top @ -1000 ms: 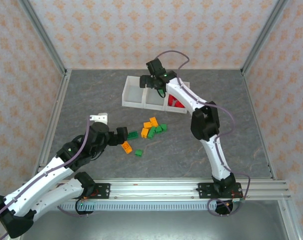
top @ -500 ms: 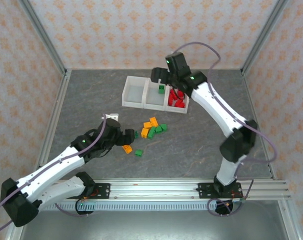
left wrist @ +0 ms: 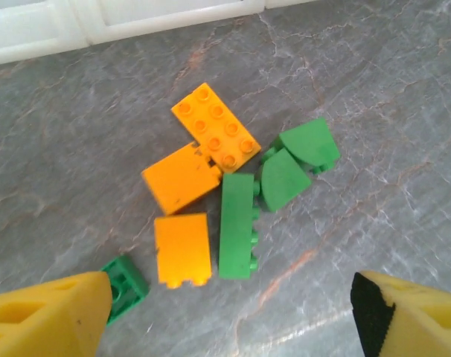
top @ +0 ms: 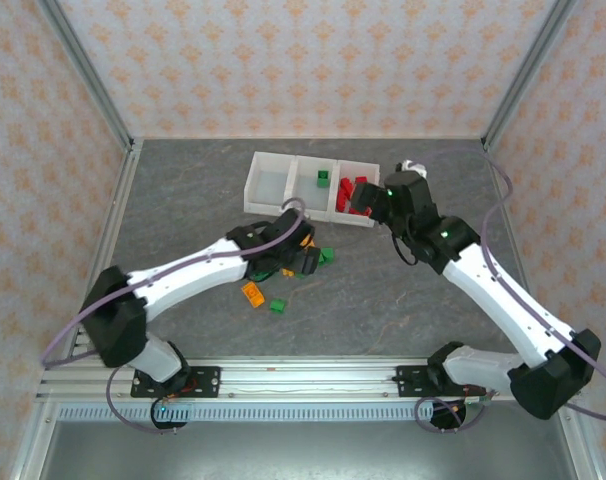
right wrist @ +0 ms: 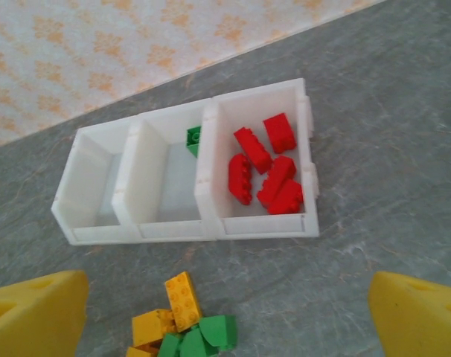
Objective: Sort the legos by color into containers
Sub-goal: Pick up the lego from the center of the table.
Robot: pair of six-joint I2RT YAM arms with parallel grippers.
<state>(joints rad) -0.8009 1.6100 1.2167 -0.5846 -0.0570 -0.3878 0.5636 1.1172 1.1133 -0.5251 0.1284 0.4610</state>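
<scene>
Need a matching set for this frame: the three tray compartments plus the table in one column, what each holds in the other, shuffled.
Column 1
1. left compartment
2. middle compartment
3. right compartment
4. table

Column 2
A. red legos
B. single green lego
C. orange legos beside green legos
D. nothing

Pairs: 1-D, 2-B, 3-A, 4-C

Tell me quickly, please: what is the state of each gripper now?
Left gripper: open, above the loose legos, holding nothing.
Right gripper: open, holding nothing.
</scene>
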